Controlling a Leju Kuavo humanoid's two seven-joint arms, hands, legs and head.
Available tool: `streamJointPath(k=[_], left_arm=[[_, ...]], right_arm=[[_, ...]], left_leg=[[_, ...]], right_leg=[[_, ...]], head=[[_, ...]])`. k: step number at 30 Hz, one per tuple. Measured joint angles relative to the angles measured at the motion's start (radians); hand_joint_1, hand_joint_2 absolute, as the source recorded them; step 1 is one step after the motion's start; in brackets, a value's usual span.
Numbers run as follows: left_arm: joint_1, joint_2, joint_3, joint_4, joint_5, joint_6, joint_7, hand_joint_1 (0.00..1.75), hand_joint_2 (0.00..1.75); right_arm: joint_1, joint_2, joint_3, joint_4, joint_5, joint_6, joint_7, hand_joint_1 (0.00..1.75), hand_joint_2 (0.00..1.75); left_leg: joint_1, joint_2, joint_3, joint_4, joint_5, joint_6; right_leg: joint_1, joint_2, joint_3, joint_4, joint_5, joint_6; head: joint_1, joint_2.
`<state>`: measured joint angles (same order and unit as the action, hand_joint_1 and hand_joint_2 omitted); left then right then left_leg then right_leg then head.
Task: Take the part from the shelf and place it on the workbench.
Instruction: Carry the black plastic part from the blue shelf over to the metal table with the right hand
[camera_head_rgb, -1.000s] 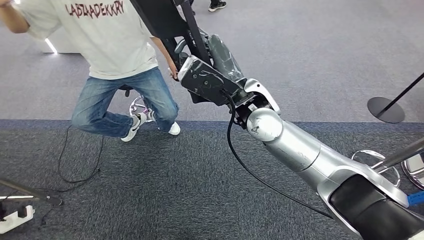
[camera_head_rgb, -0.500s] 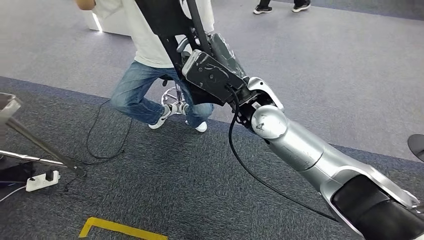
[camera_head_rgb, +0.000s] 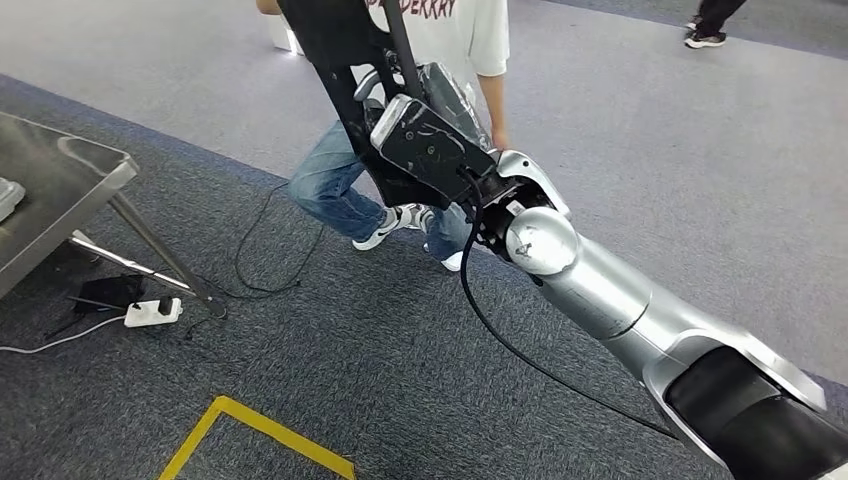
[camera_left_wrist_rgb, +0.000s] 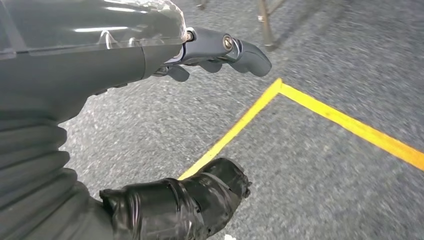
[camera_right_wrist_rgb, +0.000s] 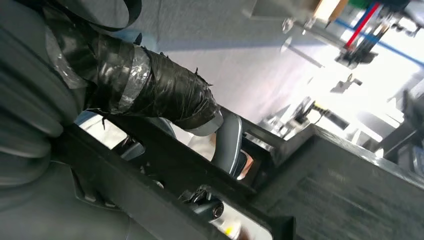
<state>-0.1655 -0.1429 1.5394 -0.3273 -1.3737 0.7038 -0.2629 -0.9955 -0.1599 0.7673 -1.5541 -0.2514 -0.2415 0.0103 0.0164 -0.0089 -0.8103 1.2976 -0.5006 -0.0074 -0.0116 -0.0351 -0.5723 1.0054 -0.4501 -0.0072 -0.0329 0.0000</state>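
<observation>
Gripping: the right robot hand (camera_head_rgb: 425, 105) grasps the part (camera_head_rgb: 335, 50), a black frame-like piece, and holds it raised in front of the robot, above the floor.
Part, close view: in the right wrist view the part (camera_right_wrist_rgb: 165, 165) runs as a black bar across the picture, with the taped thumb (camera_right_wrist_rgb: 150, 85) lying over it and a finger (camera_right_wrist_rgb: 227, 142) curled round it from the far side.
Right arm: the silver arm (camera_head_rgb: 620, 300) reaches up and forward from the lower right of the head view; a black cable (camera_head_rgb: 510, 345) hangs in a loop below it.
Left robot hand: the left robot hand (camera_left_wrist_rgb: 150, 75) is released, holding nothing, its fingers (camera_left_wrist_rgb: 240, 50) apart from the taped thumb (camera_left_wrist_rgb: 195, 197), hanging over the carpet.
Floor: dark grey carpet (camera_head_rgb: 380, 380) with a yellow tape corner (camera_head_rgb: 240, 420); a paler strip of floor lies beyond.
Tabletop: a metal tabletop (camera_head_rgb: 60, 190) on slanted legs stands at the left edge of the head view, well apart from the part.
Under tabletop: a white power strip (camera_head_rgb: 152, 312) with leads lies on the carpet.
Person: a person (camera_head_rgb: 400, 190) in jeans and a white shirt sits just behind the raised part.
</observation>
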Motion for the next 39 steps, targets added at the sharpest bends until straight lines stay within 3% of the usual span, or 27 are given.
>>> streamJointPath(k=[1,2,4,6,8,9,11,13,15,16,17,19,20,22,24,26,28,30,31,32,34,36,37,39], left_arm=[[0.001,0.000,0.000,0.000,0.000,0.000,0.000,0.00,1.75],[0.002,0.000,0.000,0.000,0.000,0.000,0.000,0.00,1.75],[0.002,0.000,0.000,0.000,0.000,0.000,0.000,0.00,1.75],[0.000,-0.002,0.000,0.000,0.000,0.000,0.000,0.00,1.75],[0.000,-0.002,0.000,0.000,0.000,0.000,0.001,0.00,1.75],[0.001,-0.002,0.000,-0.001,0.000,0.000,0.002,0.00,1.75],[0.002,-0.002,0.000,-0.001,-0.001,0.000,0.003,0.00,1.75],[0.001,-0.002,0.000,-0.001,-0.001,0.000,0.004,0.00,1.75],[-0.002,-0.002,0.001,-0.001,-0.002,0.000,0.005,0.00,1.75],[-0.003,-0.002,0.001,-0.001,-0.002,0.000,0.005,0.00,1.75],[-0.003,-0.002,0.001,-0.001,0.000,0.000,0.005,0.00,1.75],[-0.004,-0.004,0.002,-0.001,0.004,0.000,0.007,0.00,1.75],[-0.004,-0.005,0.002,-0.001,0.007,0.000,0.009,0.00,1.75],[-0.005,-0.007,0.002,-0.001,0.012,0.000,0.010,0.00,1.75],[-0.002,-0.007,0.003,-0.002,0.014,0.000,0.013,0.00,1.75],[0.003,-0.006,0.004,-0.002,0.014,0.000,0.020,0.00,1.75],[0.000,-0.007,0.004,-0.002,0.011,0.000,0.033,0.00,1.75],[-0.004,-0.008,0.004,-0.002,0.003,0.000,0.049,0.00,1.75],[-0.004,-0.008,0.004,-0.002,-0.002,0.000,0.057,0.00,1.75],[-0.003,-0.007,0.004,-0.002,-0.007,0.000,0.063,0.00,1.75],[-0.003,-0.006,0.004,-0.002,-0.012,0.000,0.067,0.00,1.75],[-0.005,-0.006,0.003,-0.002,-0.011,0.000,0.060,0.00,1.75],[-0.006,-0.006,0.003,-0.002,-0.010,0.000,0.055,0.00,1.75],[-0.005,-0.004,0.004,-0.002,-0.006,0.000,0.046,0.00,1.75]], right_arm=[[0.001,0.000,0.000,0.000,0.000,0.000,0.000,1.75,1.75],[0.001,0.000,0.000,0.000,0.000,0.000,0.000,1.75,1.75],[0.001,0.000,0.000,-0.003,0.000,-0.001,0.000,1.75,1.75],[-0.001,-0.001,-0.001,-0.006,0.000,-0.001,0.001,1.75,1.75],[-0.002,-0.001,-0.002,-0.008,0.000,-0.002,0.000,1.75,1.75],[-0.002,-0.002,-0.002,-0.009,0.000,-0.002,0.000,1.75,1.75],[-0.001,-0.005,-0.002,-0.011,-0.001,-0.004,0.000,1.75,1.75],[0.000,-0.009,-0.004,-0.012,-0.001,-0.006,0.000,1.75,1.75],[0.006,-0.013,-0.004,-0.012,-0.001,-0.007,-0.001,1.75,1.75],[0.009,-0.014,-0.004,-0.012,-0.001,-0.007,-0.001,1.75,1.75],[0.011,-0.015,-0.004,-0.012,-0.001,-0.006,-0.001,1.75,1.75],[0.010,-0.016,-0.004,-0.012,-0.003,-0.006,-0.006,1.75,1.75],[0.008,-0.016,-0.004,-0.012,-0.004,-0.006,-0.010,1.75,1.75],[0.006,-0.015,-0.003,-0.011,-0.006,-0.004,-0.015,1.75,1.75],[0.005,-0.013,-0.003,-0.011,-0.009,-0.003,-0.018,1.75,1.75],[0.002,-0.006,-0.002,-0.009,-0.014,0.000,-0.024,1.75,1.75],[-0.003,0.005,-0.001,-0.004,-0.018,0.007,-0.034,1.75,1.75],[-0.006,0.017,0.003,0.003,-0.019,0.015,-0.044,1.75,1.75],[-0.006,0.025,0.007,0.008,-0.019,0.016,-0.047,1.75,1.75],[-0.006,0.033,0.011,0.012,-0.018,0.017,-0.049,1.75,1.75],[-0.008,0.048,0.015,0.018,-0.017,0.015,-0.050,1.75,1.75],[-0.013,0.058,0.016,0.021,-0.016,0.011,-0.050,1.75,1.75],[-0.016,0.062,0.017,0.022,-0.015,0.010,-0.050,1.75,1.75],[-0.019,0.069,0.020,0.025,-0.014,0.008,-0.050,1.75,1.75]], left_leg=[[0.004,0.005,0.001,-0.006,0.014,-0.004],[0.008,0.012,0.022,-0.048,0.043,-0.007],[0.007,0.047,0.093,-0.180,0.096,-0.009],[0.000,0.065,0.131,-0.250,0.109,0.003],[-0.005,0.047,0.130,-0.253,0.103,0.021],[-0.005,0.034,0.132,-0.254,0.102,0.028],[-0.003,0.012,0.137,-0.258,0.101,0.041],[-0.004,-0.011,0.140,-0.259,0.100,0.049],[-0.009,-0.040,0.141,-0.258,0.100,0.053],[-0.011,-0.056,0.142,-0.258,0.099,0.054],[-0.012,-0.072,0.143,-0.257,0.099,0.054],[-0.014,-0.102,0.143,-0.255,0.099,0.053],[-0.013,-0.117,0.140,-0.254,0.100,0.051],[-0.006,-0.143,0.134,-0.257,0.104,0.042],[-0.001,-0.163,0.129,-0.263,0.109,0.030],[-0.007,-0.114,0.114,-0.233,0.089,0.022],[-0.009,-0.033,0.065,-0.130,0.036,0.013],[-0.002,-0.005,0.013,-0.029,0.001,0.002],[0.002,0.001,0.007,-0.019,0.006,-0.002],[0.005,0.007,0.021,-0.046,0.026,-0.005],[0.005,0.042,0.085,-0.166,0.076,-0.008],[-0.001,0.074,0.128,-0.244,0.095,0.003],[-0.005,0.075,0.129,-0.249,0.089,0.013],[-0.004,0.050,0.131,-0.248,0.087,0.028]], right_leg=[[-0.001,-0.015,0.004,0.001,-0.004,0.002],[-0.002,-0.029,0.008,0.002,-0.009,0.006],[-0.001,-0.054,0.015,0.008,-0.022,0.017],[0.004,-0.073,0.020,0.014,-0.033,0.030],[0.007,-0.091,0.025,0.011,-0.039,0.041],[0.004,-0.088,0.028,0.013,-0.045,0.047],[-0.003,-0.046,0.013,0.058,-0.078,0.054],[-0.003,0.012,-0.050,0.181,-0.135,0.051],[0.001,0.032,-0.120,0.292,-0.159,0.046],[0.003,0.036,-0.134,0.299,-0.144,0.041],[0.004,0.042,-0.128,0.266,-0.110,0.036],[0.004,0.085,-0.082,0.134,-0.032,0.023],[0.003,0.109,-0.059,0.077,-0.008,0.019],[0.006,0.129,-0.038,0.031,-0.002,0.015],[0.007,0.100,-0.026,0.016,0.002,0.011],[0.003,0.068,-0.009,-0.006,0.009,0.003],[0.005,0.035,0.001,-0.016,0.011,-0.003],[0.008,0.001,0.004,-0.015,0.006,-0.005],[0.008,-0.016,0.004,-0.013,0.003,-0.004],[0.008,-0.030,0.004,-0.010,-0.001,-0.002],[0.007,-0.057,0.005,0.001,-0.012,0.007],[0.013,-0.080,0.004,0.014,-0.026,0.019],[0.017,-0.091,0.006,0.015,-0.031,0.025],[0.017,-0.105,0.012,0.017,-0.042,0.036]], head=[[0.000,0.000],[0.000,0.000],[-0.001,0.000],[-0.001,0.000],[0.000,0.000],[0.000,0.000],[0.004,0.000],[0.009,0.000],[0.012,0.000],[0.012,0.000],[0.012,0.000],[0.011,0.000],[0.011,0.000],[0.011,0.000],[0.011,0.000],[0.007,0.000],[0.003,0.000],[0.002,0.000],[0.001,0.000],[0.001,0.000],[0.001,0.000],[0.004,0.000],[0.007,0.000],[0.014,0.000]])
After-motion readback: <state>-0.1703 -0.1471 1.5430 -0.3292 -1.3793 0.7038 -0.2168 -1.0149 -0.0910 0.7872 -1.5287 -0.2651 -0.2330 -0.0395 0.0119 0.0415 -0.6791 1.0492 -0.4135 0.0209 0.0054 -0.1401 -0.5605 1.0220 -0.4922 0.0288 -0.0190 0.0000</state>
